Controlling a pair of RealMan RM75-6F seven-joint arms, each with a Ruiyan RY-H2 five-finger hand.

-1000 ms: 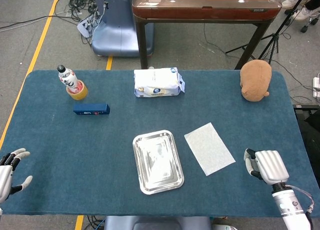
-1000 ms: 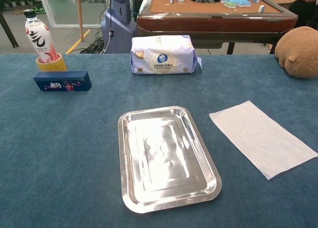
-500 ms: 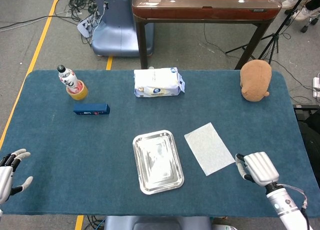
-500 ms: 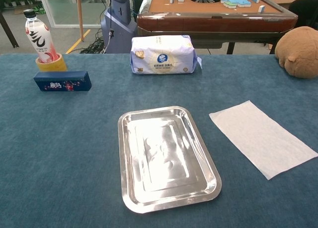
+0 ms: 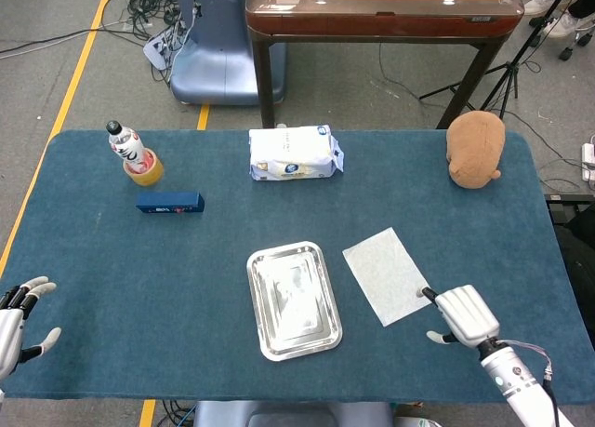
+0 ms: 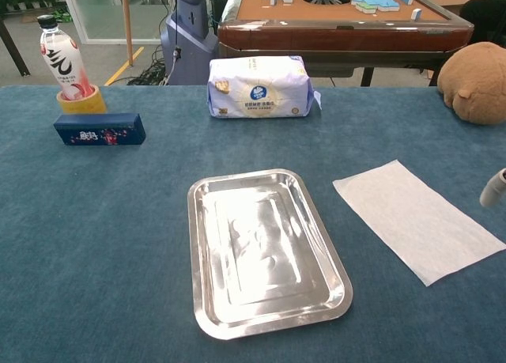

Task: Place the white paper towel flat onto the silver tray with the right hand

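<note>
Table: blue cloth (image 5: 112, 269) over it.
Paper towel (image 5: 390, 275): flat on the cloth, just right of the tray (image 5: 293, 300).
Right hand (image 5: 462, 316): at the towel's near corner, fingers apart, holding nothing.
Left hand (image 5: 17, 320): spread, at the table's left edge.
Floor: grey, with a yellow line (image 5: 70, 83).

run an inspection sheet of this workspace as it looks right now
surface: blue cloth table, flat.
job's things: white paper towel lies flat on the cloth beside the silver tray, not on it; nothing lies in the tray.
clutter: tissue pack, bottle standing in a yellow tape roll, dark blue box, brown plush toy.
robot hands: right robot hand at the towel's near right corner, fingers apart, holding nothing; contact cannot be told. Left robot hand open at the table's left edge.
cables: a tangle on the floor behind the table.
surroundings: brown game table, blue machine base, yellow floor line.
</note>
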